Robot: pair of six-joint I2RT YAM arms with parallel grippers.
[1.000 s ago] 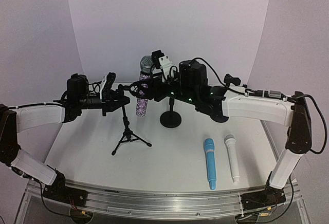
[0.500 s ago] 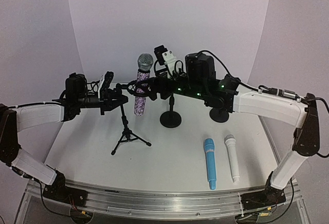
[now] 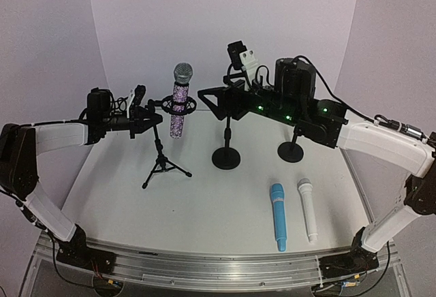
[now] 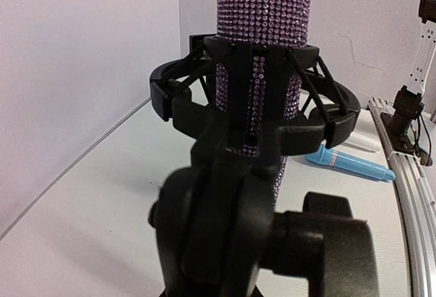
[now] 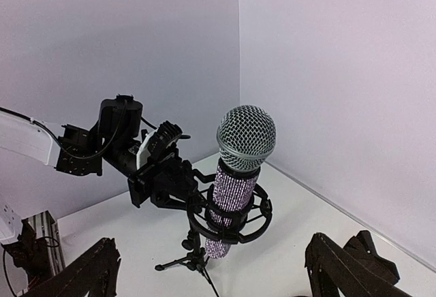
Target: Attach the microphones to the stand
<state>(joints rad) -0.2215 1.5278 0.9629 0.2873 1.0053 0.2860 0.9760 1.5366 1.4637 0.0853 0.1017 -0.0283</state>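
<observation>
While the blue microphone (image 3: 277,216) and white microphone (image 3: 308,210) lie well aside, we see the glittery microphone (image 3: 179,103) upright in the tripod stand (image 3: 163,164). The left gripper (image 3: 144,114) clamps that stand, and the right gripper (image 3: 204,103) is spread just beside the microphone without touching it.

Sparkly microphone (image 3: 177,113): purple glitter dots, silver mesh head
Second microphone (image 3: 277,216): light blue
Third microphone (image 3: 308,210): white
Tripod stand (image 3: 163,167): black
Round-base stands (image 3: 226,157): black
Table (image 3: 122,195): white
Arms (image 3: 58,139): white and black, green lights on the right one
</observation>
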